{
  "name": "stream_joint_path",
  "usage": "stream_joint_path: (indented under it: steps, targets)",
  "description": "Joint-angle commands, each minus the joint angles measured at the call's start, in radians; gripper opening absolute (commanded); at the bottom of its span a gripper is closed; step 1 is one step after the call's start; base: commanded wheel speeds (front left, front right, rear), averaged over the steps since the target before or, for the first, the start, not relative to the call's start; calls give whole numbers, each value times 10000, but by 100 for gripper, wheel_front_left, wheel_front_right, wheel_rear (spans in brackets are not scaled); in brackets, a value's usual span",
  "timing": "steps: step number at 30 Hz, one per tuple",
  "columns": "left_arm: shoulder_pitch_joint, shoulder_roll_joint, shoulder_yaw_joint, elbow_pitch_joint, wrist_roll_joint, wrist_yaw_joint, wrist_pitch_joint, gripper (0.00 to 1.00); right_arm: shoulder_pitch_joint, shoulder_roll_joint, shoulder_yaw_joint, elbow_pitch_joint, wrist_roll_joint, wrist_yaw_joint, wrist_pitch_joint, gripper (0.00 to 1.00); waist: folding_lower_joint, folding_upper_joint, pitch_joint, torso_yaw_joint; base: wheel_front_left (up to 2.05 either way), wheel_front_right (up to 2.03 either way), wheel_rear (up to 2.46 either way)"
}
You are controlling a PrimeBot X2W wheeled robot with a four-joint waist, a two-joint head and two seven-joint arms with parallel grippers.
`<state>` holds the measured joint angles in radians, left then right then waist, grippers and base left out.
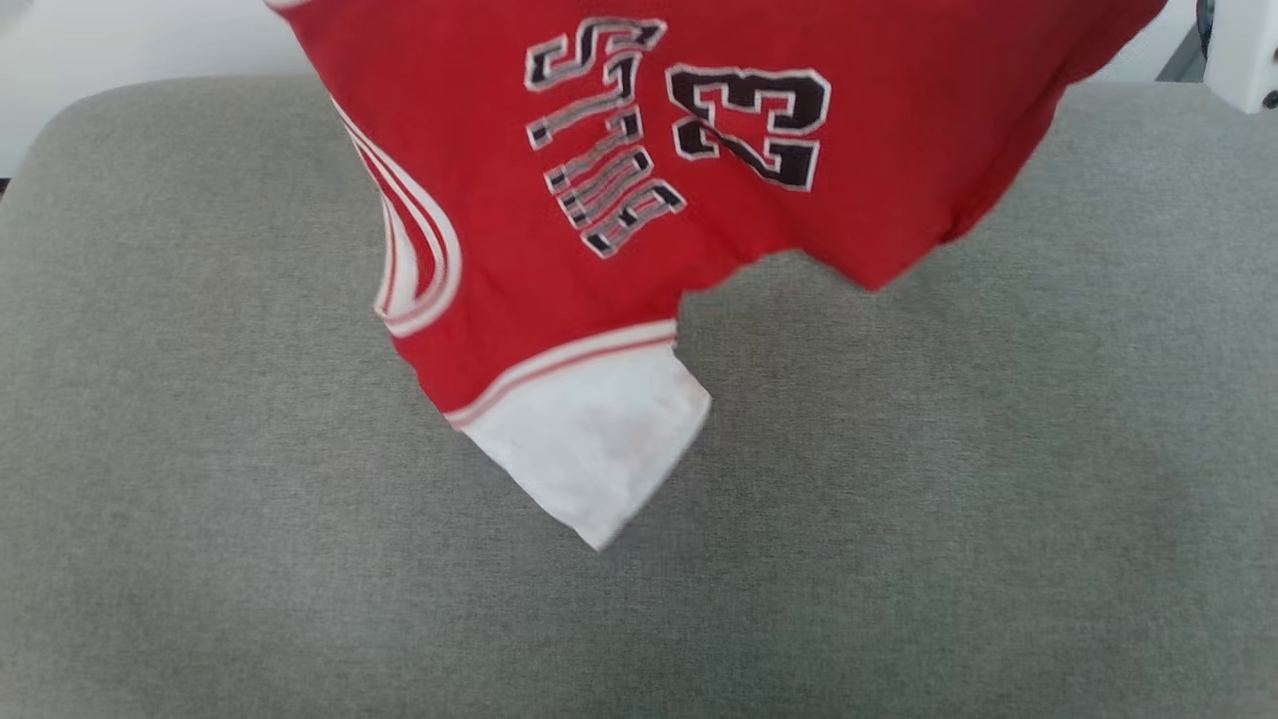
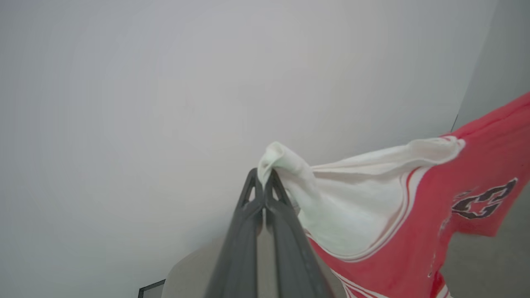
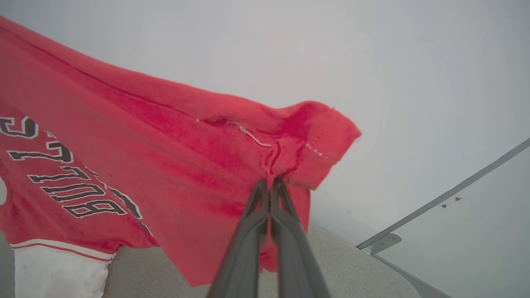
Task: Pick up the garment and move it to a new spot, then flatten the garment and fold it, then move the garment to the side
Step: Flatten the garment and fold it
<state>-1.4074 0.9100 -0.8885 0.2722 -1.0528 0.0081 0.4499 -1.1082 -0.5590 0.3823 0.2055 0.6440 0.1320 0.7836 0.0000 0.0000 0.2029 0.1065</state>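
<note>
Garment (image 1: 619, 250) pinched between my two claws: left gripper (image 2: 263, 176) closed on its white sleeve (image 2: 339, 207), right gripper (image 3: 270, 184) closed on a red hem corner (image 3: 319, 136). It hangs over the grey cushion (image 1: 899, 519). Pickup done, I judge; laying, flattening, folding remain.

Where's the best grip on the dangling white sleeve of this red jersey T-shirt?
Probably the cuff corner of the dangling white sleeve, coming from below: it hangs lowest off the red jersey T-shirt, tip pointing down, over the grey fabric cushion.
</note>
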Motion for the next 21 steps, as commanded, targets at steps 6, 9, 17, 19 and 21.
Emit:
stream_joint_path:
  steps: [6, 9, 17, 19, 21]
  targets:
    - [-857, -537, 201, 894, 479, -364, -679, 0, 1, 521, -949, -127, -816, -25, -203, 0, 0, 0, 389, -186, 0, 0, 0]
    - [-1284, -978, 237, 1586, 805, -468, -1304, 0, -359, 857, -1197, 248, -1348, -25, -695, 0, 0, 0, 802, -248, 0, 0, 0]
    - [-2916, -2016, 480, 3613, 1792, -496, -3214, 0, -1934, 1760, -1182, 2083, -2890, -26, -2722, 0, 0, 0, 2046, -431, 0, 0, 0]
    - [-3453, -2245, 522, 4121, 2187, -479, -3973, 0, -2422, 2030, -1280, 2704, -3376, -26, -3485, 0, 0, 0, 2316, -450, 0, 0, 0]
    - [-4254, -2571, 646, 4783, 2630, -406, -5156, 0, -3116, 2322, -1512, 3462, -4193, -26, -4831, 0, 0, 0, 2628, -427, 0, 0, 0]
